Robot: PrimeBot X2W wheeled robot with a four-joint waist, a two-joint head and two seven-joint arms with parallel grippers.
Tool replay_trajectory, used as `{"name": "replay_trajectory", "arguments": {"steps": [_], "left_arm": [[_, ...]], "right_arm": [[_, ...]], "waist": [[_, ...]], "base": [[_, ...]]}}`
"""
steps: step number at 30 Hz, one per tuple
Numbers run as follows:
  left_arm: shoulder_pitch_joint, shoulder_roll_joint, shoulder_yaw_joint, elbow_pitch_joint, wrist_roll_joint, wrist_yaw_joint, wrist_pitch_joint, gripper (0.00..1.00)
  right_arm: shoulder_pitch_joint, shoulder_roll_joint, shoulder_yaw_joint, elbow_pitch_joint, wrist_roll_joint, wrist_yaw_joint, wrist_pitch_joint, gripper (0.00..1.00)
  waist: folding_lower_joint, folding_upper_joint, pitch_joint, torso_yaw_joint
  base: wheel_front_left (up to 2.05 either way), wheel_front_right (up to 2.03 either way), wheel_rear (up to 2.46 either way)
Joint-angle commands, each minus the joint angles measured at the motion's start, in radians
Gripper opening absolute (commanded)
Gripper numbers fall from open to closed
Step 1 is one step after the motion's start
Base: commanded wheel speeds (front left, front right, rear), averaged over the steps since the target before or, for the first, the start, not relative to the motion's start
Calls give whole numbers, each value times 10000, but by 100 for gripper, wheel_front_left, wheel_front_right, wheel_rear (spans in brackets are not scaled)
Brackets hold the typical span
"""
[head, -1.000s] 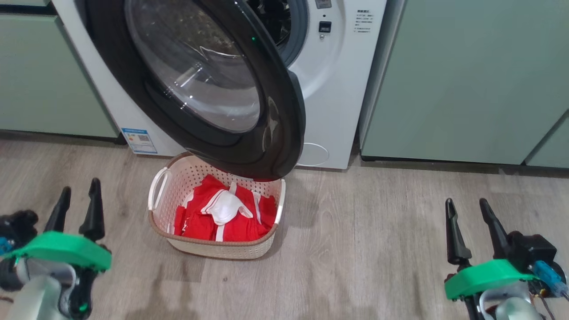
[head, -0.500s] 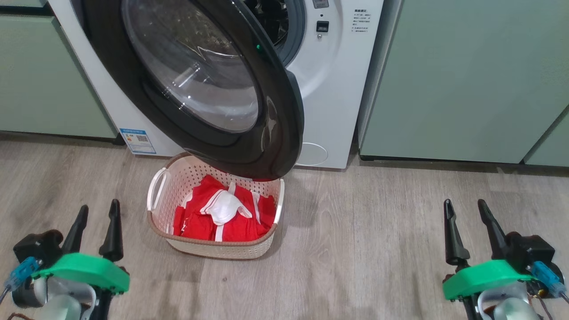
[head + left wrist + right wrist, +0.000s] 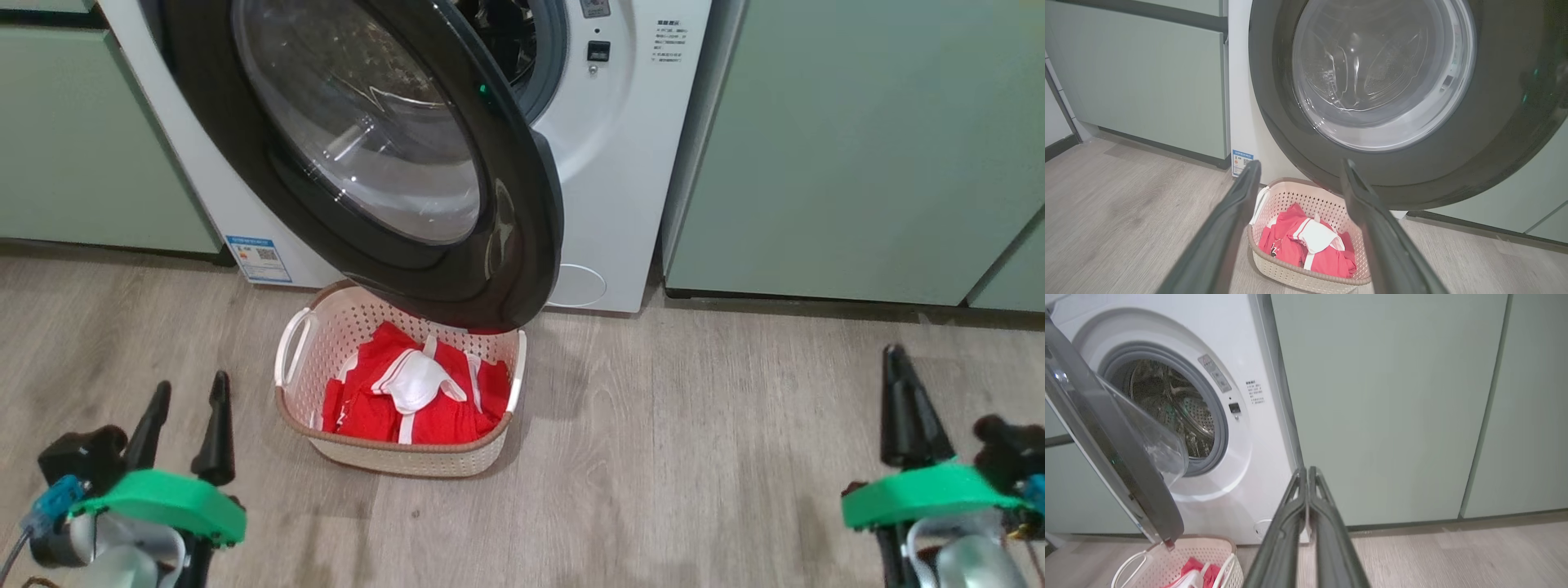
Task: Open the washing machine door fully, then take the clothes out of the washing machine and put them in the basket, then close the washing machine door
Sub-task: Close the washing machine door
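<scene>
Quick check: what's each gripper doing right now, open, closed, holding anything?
Left gripper: open, holding nothing.
Right gripper: closed, fingers pressed together, holding nothing.

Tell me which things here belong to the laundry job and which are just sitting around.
For the job: washer, door, clothes, basket.
Just around: cabinets, floor, label.

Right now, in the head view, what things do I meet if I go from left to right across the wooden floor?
left hand → basket → right hand
</scene>
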State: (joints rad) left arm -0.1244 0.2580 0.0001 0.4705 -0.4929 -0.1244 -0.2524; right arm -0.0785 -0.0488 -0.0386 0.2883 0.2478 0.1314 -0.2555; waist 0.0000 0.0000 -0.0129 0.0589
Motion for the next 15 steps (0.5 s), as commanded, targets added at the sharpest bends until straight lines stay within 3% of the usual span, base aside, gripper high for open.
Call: {"name": "replay_trajectory", "arguments": {"steps": [1,7,15], "left_arm": [[-296,204,341,-299,99,-63,-93,100],[-183,94,120,-279,198,-63,-93,100],[-174,-62,-151,-228,303,-63,-93,100]], "right_arm": [[-409,-46,164,-503,86,-7,-63,0],[-1169,-124,371,-1723,465,-7,-63,0],[-2415,-344,2460,-2806,655,-7,-63,0]], "waist": [[0,0,3,22],[0,0,4,233],[0,0,-43,684]], "base": [[0,0,0],[0,0,0],[0,0,0]]}}
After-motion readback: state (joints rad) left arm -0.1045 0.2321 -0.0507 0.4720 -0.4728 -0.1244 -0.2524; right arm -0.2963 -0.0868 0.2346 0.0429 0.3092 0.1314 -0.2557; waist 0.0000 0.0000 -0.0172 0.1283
